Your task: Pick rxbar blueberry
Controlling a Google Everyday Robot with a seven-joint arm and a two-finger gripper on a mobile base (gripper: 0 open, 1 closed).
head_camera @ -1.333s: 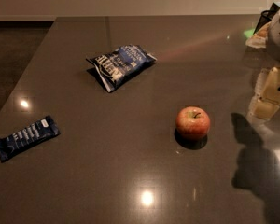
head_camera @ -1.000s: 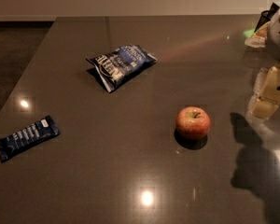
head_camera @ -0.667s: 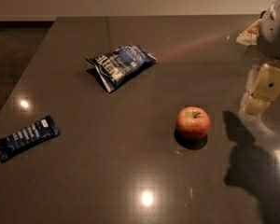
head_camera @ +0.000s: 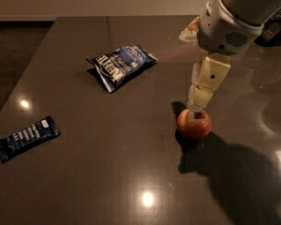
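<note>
rxbar blueberry (head_camera: 28, 138): flat dark navy wrapper w/ a row of white lettering + small white label. Lies flat at front-left of surface (head_camera: 107, 182), near its left edge, long axis rising a bit toward the right. Not touching any other obj.
pincer (head_camera: 193, 108): hangs pointing down, right of centre, tip right at top of apple (head_camera: 194, 125). Can't tell if it touches the apple or sits just above. Well apart from rxbar blueberry, which lies far to its left.
pincer state: fully open.
arm (head_camera: 232, 18): enters from upper-right corner. Bulky white housing w/ vent grille up top. Cream-coloured link drops from it, near vertical, leaning slightly down-left toward the apple.
apple: red, upright, stem dimple up, right of centre, directly under pincer tip.
chip bag (head_camera: 122, 65): blue-and-white, puffy, tilted, upper-middle of surface. Apart from both bar & apple.
shadow (head_camera: 234, 177): large dark patch cast by arm, front-right of apple.
surface: dark grey, glossy. Two light glints, one at left just beyond the bar, one front-centre.
</note>
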